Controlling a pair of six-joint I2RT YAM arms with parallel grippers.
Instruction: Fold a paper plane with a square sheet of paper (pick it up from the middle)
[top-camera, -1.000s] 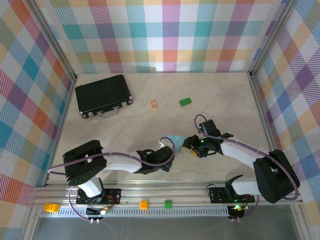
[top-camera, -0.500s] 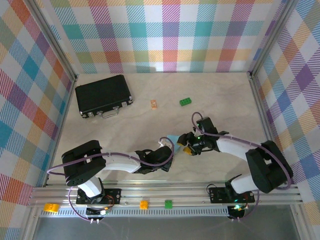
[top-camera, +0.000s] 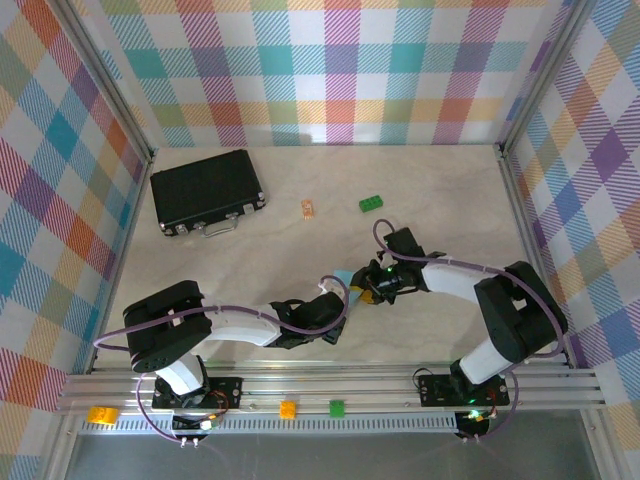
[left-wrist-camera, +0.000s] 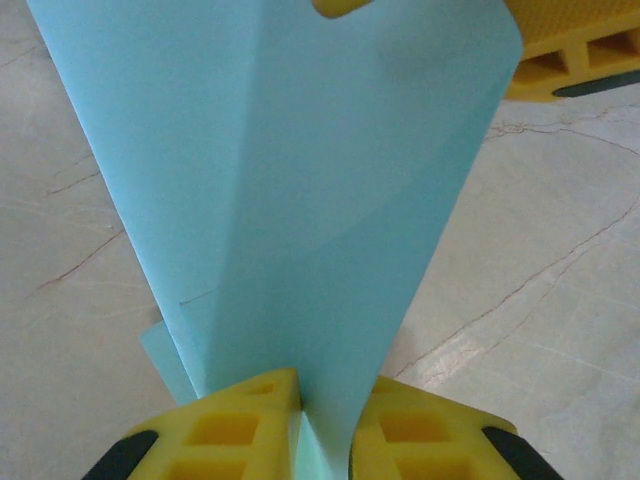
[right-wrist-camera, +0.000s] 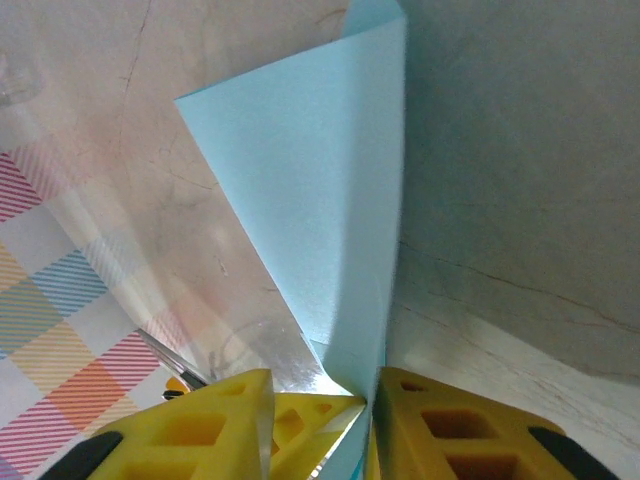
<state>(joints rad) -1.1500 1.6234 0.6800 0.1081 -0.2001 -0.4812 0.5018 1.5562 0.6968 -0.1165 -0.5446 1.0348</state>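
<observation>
- Sheet (top-camera: 344, 276), light blue, part-folded w/ a centre crease, is held over the tabletop (top-camera: 450, 200), nearer its near edge than its far edge, approx. mid-width.
- Left gripper (top-camera: 335, 287) pinches one end: in the left wrist view its yellow fingers (left-wrist-camera: 240, 400) sit narrow, clamped on the paper, which fans away from them.
- Right gripper (top-camera: 368, 292) is closing on the opp. end, jaws not yet clamped on the fold.
- Sheet's long axis runs gripper to gripper, roughly left–right; both arms equally near, forearms low, angled inward.
- Next fold prob. needs one end let go.
</observation>
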